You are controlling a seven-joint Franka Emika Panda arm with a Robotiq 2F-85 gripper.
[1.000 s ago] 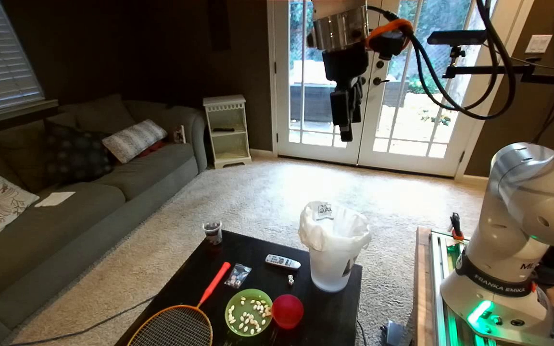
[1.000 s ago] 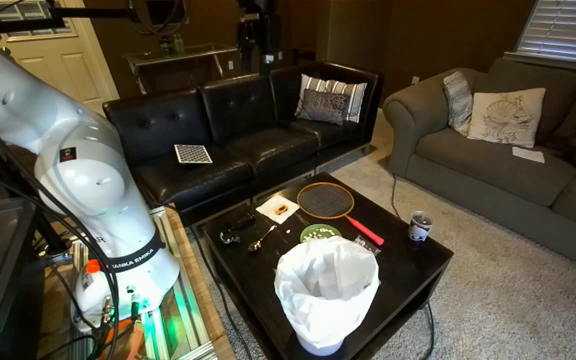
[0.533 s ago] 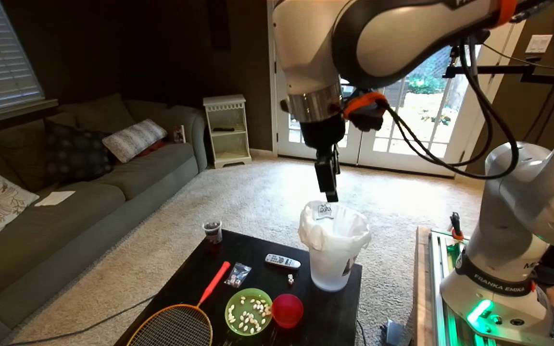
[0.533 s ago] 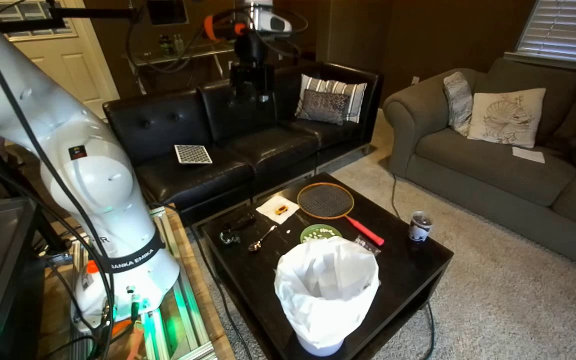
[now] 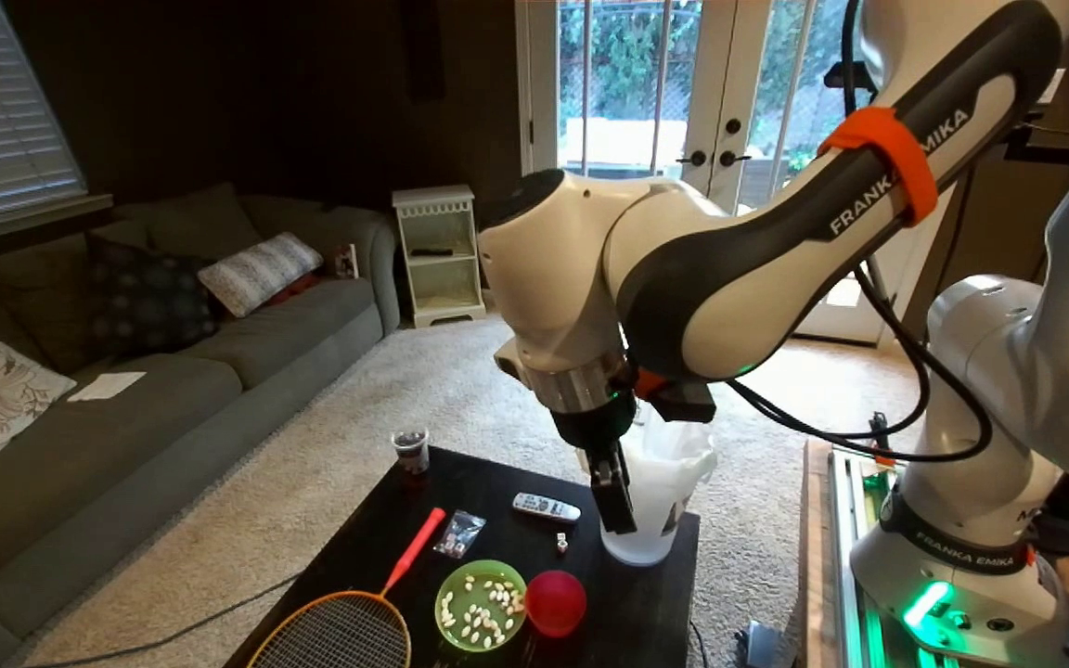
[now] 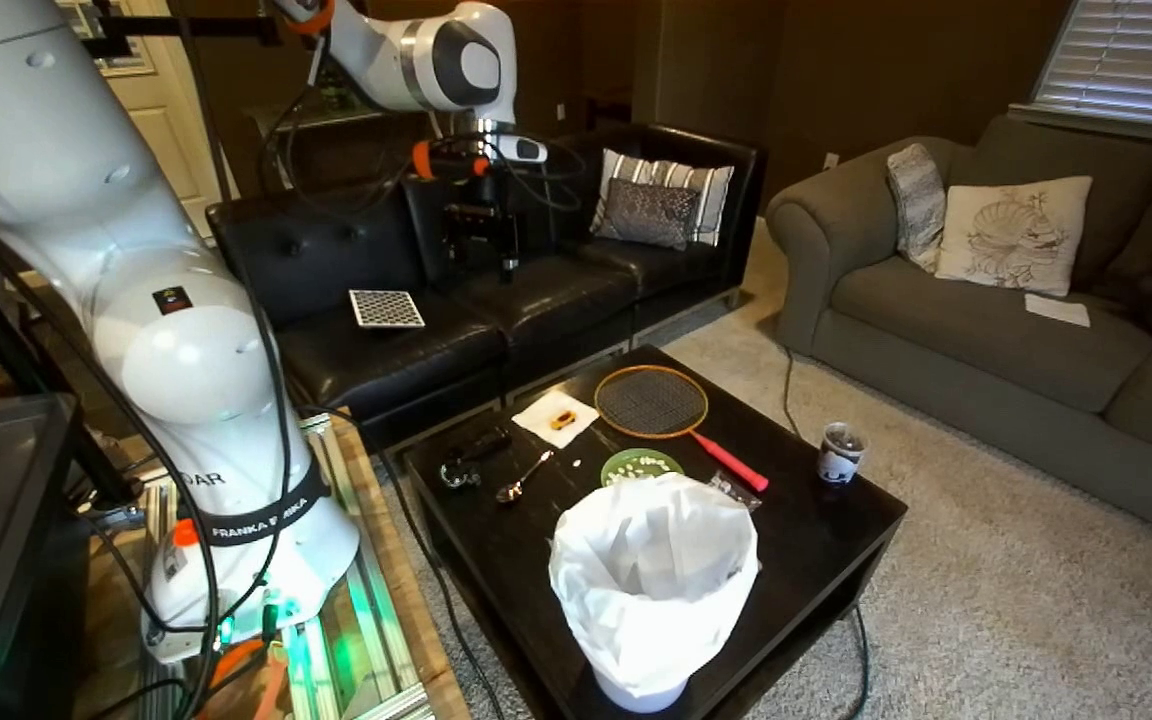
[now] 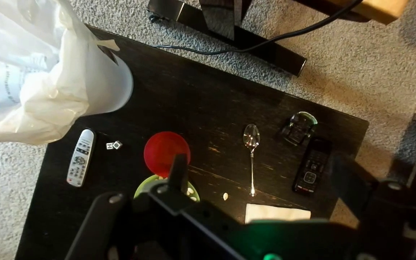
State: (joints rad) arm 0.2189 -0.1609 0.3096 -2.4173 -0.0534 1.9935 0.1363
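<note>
- the gripper (image 7: 260,164) hangs above the table (image 7: 193,104) with its jaws wide apart, dark across the lower half of the wrist view; in the exterior views it shows near the centre and at upper middle.
- the spoon (image 7: 251,139) lies on the table right of centre, between the jaws as the wrist view sees it.
- the red bowl (image 7: 161,150) sits left of centre, one jaw crossing its lower right edge; i cannot tell whether it holds anything.
- the green bowl (image 5: 457,580), bottom centre of an exterior view, holds many pale nuts (image 5: 479,617); one loose nut (image 7: 225,196) lies apart, lower middle of the wrist view.
- the bin (image 6: 641,695), lower centre of an exterior view, has a white liner (image 6: 651,640) folded over its rim; its bottom is hidden.
- the clear cup (image 6: 841,460), right of the frame, has dark contents.
- a small clear bag (image 5: 460,532), bottom centre, holds little pale bits.
- only an exterior view shows the yellow toy car (image 6: 563,420), on a white napkin (image 6: 536,418); the wrist view catches just the napkin's edge.
- the wrist view shows the white remote (image 7: 80,159) and dice (image 7: 114,145) at left; the racket (image 6: 651,400) appears in both exterior views only.
</note>
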